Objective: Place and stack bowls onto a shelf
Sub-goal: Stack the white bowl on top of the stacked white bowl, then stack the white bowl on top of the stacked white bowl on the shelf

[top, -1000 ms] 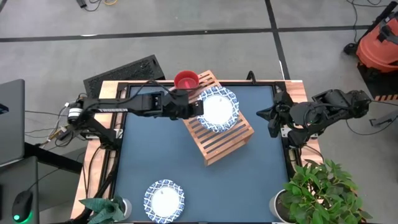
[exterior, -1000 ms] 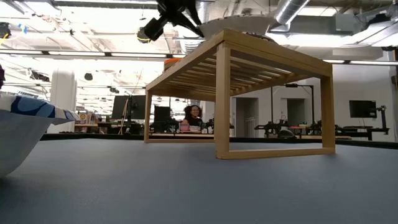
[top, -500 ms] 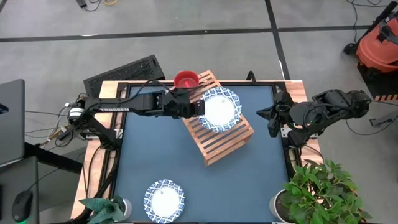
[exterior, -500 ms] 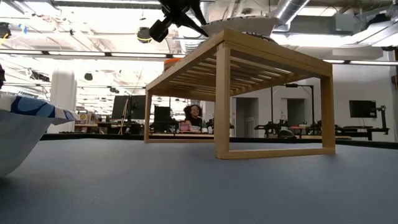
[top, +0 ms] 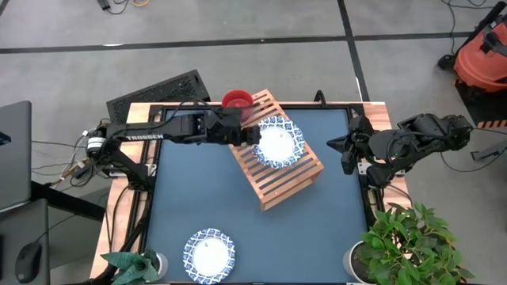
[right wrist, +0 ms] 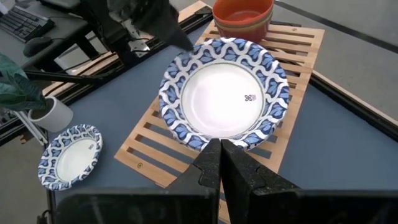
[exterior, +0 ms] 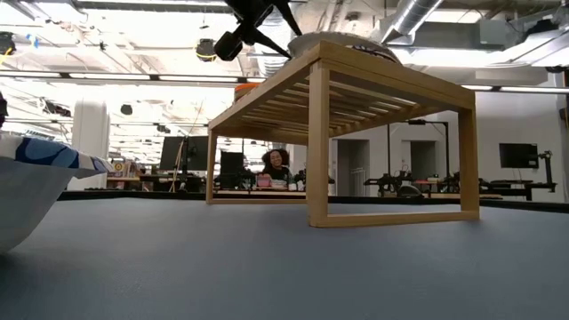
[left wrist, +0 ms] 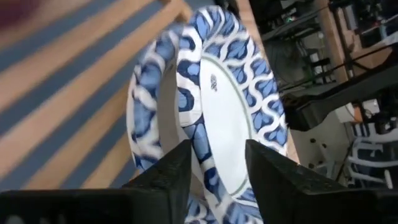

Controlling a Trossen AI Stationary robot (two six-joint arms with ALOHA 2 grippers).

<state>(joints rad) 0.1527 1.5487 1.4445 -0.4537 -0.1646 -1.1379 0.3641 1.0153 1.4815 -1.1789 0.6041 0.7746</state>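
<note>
A white dish with a blue patterned rim (top: 277, 143) lies level on the slatted top of the light-wood shelf (top: 279, 180). In the left wrist view a second patterned rim (left wrist: 144, 109) shows right under it. My left gripper (top: 253, 134) is at the dish's left edge, open, one finger on each side of the rim (left wrist: 208, 163); I see no touch. A red bowl (top: 236, 100) sits on the shelf's far left corner. Another patterned dish (top: 209, 253) rests on the tabletop near the front left. My right gripper (top: 346, 152) waits shut at the table's right edge.
Two potted plants stand at the near corners, one at the left (top: 131, 265) and one at the right (top: 404, 245). A black panel lies beyond the far left corner. A person (exterior: 277, 165) sits in the room behind the table. Bare blue tabletop (top: 301, 237) lies in front of the shelf.
The patterned dish hung a little above the shelf's top a second ago. It has come down and now lies level there. My left gripper has opened.
</note>
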